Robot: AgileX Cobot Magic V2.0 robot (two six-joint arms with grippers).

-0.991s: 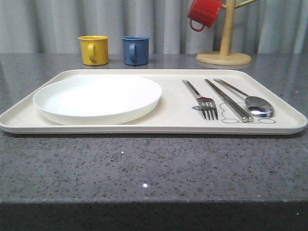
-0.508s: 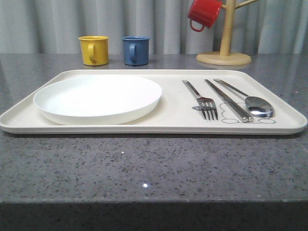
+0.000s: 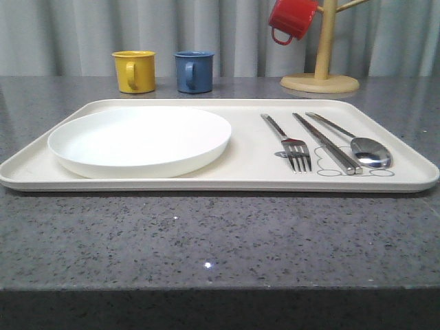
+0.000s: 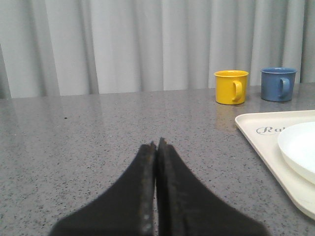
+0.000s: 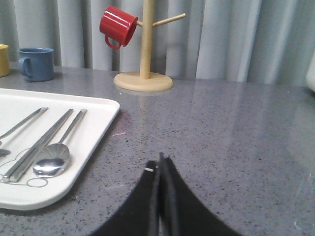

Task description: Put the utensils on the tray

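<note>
1. Silver fork [image 3: 294,148], flat piece [image 3: 326,142] and spoon [image 3: 363,148] lie side by side on my cream tray [image 3: 227,180], long axes pointing away from me.
2. Left end effector [image 4: 156,148]: fingers pressed together, empty, tray [image 4: 256,135] off to its side.
3. Right end effector [image 5: 160,161]: likewise pinched, empty; the spoon [image 5: 53,160] is nearest this arm.

the tray [image 4: 256,123] bears cursive lettering just beside the plate [image 4: 300,147]; only "ra" can be read, the rest running behind the plate's rim.
</note>
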